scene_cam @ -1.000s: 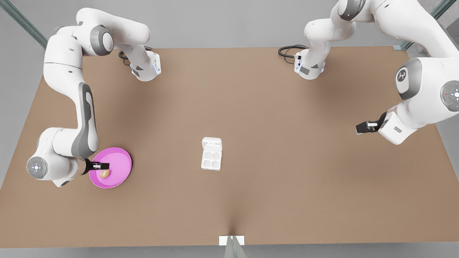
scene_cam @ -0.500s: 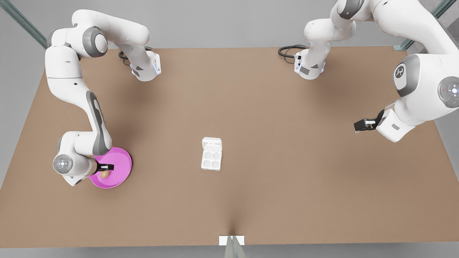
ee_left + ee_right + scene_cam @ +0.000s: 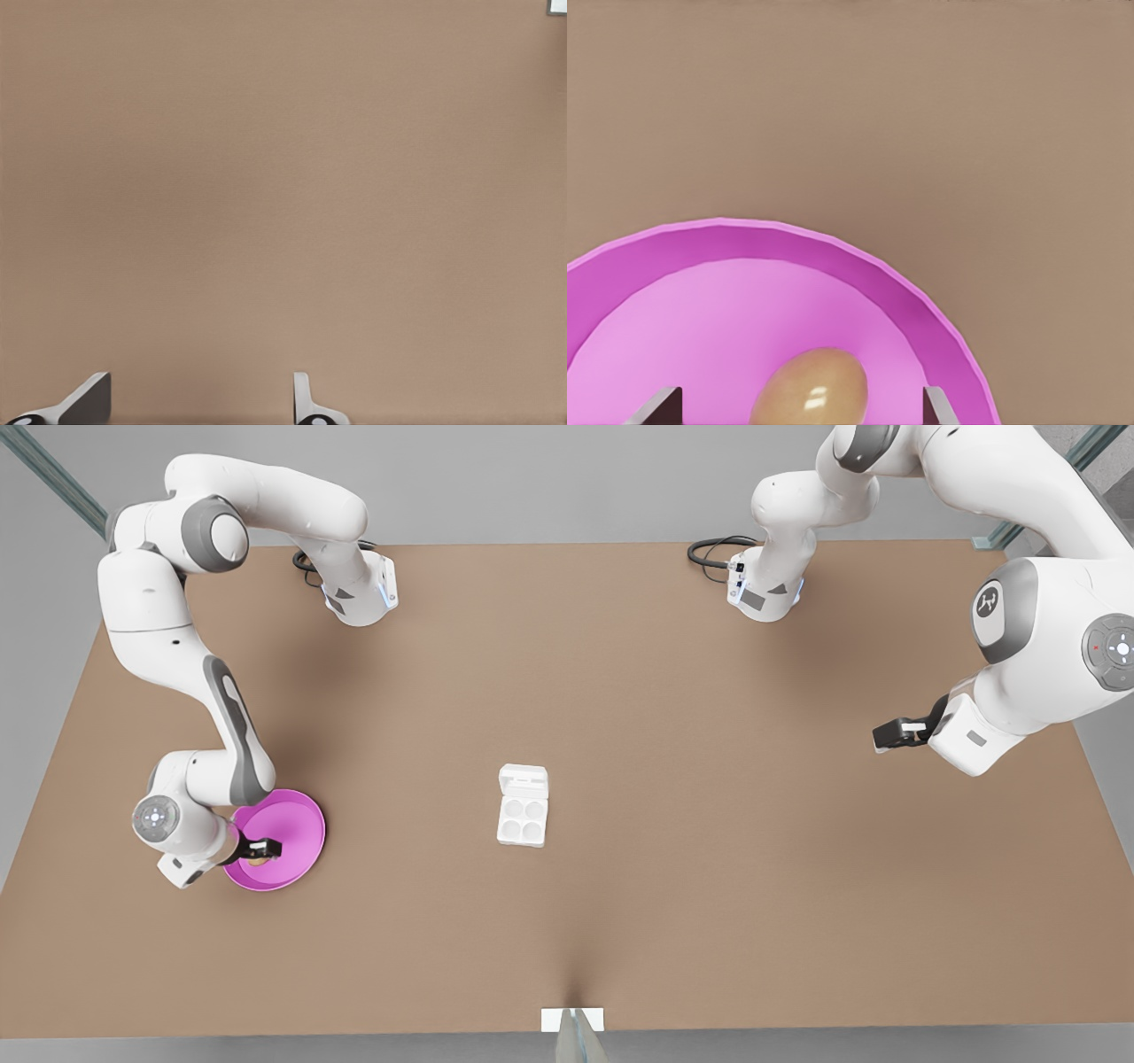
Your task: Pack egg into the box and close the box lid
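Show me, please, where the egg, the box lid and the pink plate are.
egg [image 3: 815,396]: right wrist view, shell's middle.
box lid [image 3: 524,779]: front view, flap's ridged centre.
pink plate [image 3: 301,828]: front view, bare floor.

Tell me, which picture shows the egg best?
The right wrist view: the egg sits big and clear on the plate between the open right gripper's fingers. In the front view that gripper mostly covers it.

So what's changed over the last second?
The right claw has come down over the egg on the pink plate, fingers open either side, not yet gripping. The left claw drifted slightly, open above the table. The box stays put, box lid open.
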